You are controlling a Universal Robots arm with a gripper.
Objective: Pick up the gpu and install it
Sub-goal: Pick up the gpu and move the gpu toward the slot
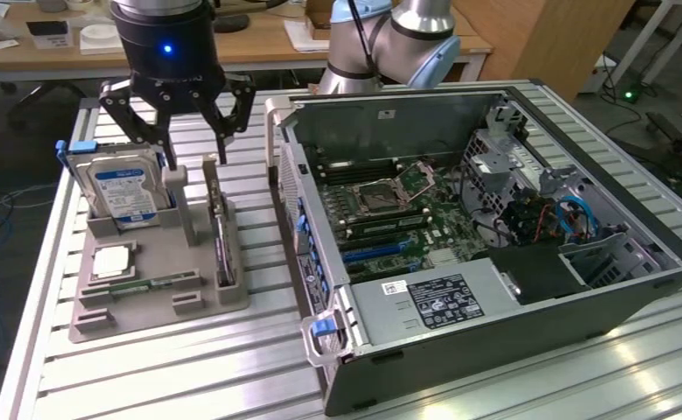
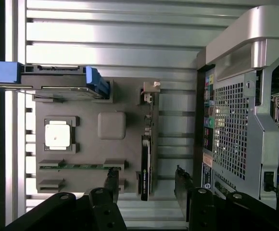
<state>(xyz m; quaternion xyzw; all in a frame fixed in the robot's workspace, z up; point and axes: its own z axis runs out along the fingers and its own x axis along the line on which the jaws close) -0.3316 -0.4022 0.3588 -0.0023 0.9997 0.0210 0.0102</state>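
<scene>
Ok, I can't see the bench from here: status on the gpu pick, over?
Gripper above gpu, jaws open, empty. Gpu on edge in holder slot, not gripped. Hard drive stands close beside, clear of the card.

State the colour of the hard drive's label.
Mostly blue, with white; the hard drive shows it best in the exterior view.

The black jaws stand wide apart. The thin dark rectangular gpu card [image 2: 145, 163] stands on edge in line with the gap between them, touching neither. It sits in a grey plastic holder block [image 2: 89, 149] on the ribbed aluminium counter [image 2: 106, 33]. Outside one jaw are a narrow green memory stick [image 2: 79, 166], a square silvery processor chip [image 2: 57, 134] and a blue-tabbed silver hard drive [image 2: 57, 79]. Outside the other stands a grey perforated metal computer case [image 2: 231, 134].
</scene>
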